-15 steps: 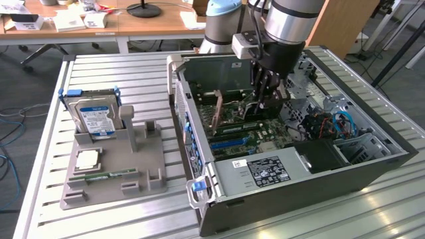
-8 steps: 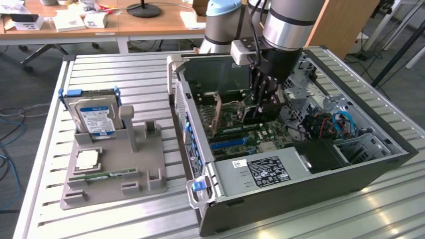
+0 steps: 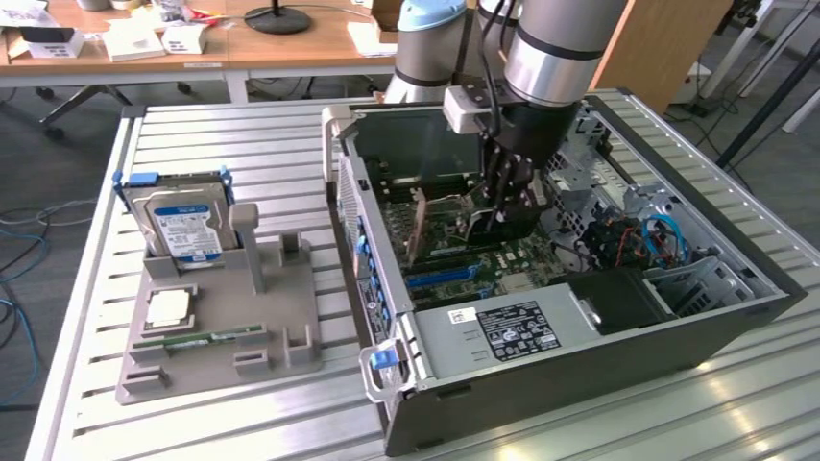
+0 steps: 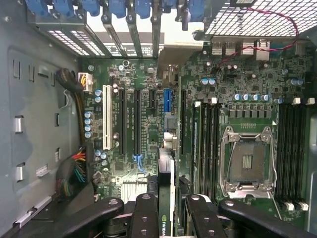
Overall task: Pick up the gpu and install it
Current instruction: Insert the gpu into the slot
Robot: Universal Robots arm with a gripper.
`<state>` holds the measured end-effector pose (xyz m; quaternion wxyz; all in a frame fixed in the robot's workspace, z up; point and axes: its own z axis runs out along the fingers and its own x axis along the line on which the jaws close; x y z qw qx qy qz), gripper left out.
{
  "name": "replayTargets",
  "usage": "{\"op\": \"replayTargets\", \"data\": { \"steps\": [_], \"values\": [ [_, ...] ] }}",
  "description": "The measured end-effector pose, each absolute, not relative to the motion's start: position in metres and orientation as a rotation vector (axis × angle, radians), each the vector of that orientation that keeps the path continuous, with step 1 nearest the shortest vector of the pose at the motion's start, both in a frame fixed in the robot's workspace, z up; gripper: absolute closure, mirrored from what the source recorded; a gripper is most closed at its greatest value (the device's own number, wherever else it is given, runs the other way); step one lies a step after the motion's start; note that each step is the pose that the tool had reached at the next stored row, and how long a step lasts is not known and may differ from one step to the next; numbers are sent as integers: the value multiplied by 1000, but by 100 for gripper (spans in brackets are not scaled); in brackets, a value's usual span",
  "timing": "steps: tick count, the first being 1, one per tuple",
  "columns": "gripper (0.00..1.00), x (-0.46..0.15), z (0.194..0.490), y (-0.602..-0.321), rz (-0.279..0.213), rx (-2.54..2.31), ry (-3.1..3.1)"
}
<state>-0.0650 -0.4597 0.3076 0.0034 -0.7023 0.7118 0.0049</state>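
The gpu [image 4: 163,225] is a thin dark card seen edge-on, standing upright between my fingers [image 4: 146,213] over the green motherboard [image 4: 124,168]. It lines up with the row of long expansion slots, near the blue slot [image 4: 167,101]. In the exterior view my gripper [image 3: 510,213] reaches straight down into the open computer case [image 3: 717,327], shut on the gpu [image 3: 443,223], which hangs just above the board. Whether the card's edge touches a slot I cannot tell.
A grey holder tray [image 3: 288,317] on the exterior view's left carries a hard drive [image 3: 186,229], a CPU chip [image 3: 169,307] and a green RAM stick [image 3: 205,338]. Inside the case are the power supply [image 3: 513,331], the empty CPU socket [image 4: 247,161] and cable bundles [image 4: 74,173].
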Motion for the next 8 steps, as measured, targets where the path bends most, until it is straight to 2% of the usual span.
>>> {"op": "replayTargets", "data": {
  "steps": [8],
  "values": [
    [74, -65, 300, -460, 16, -2205, 2228]
  ]
}}
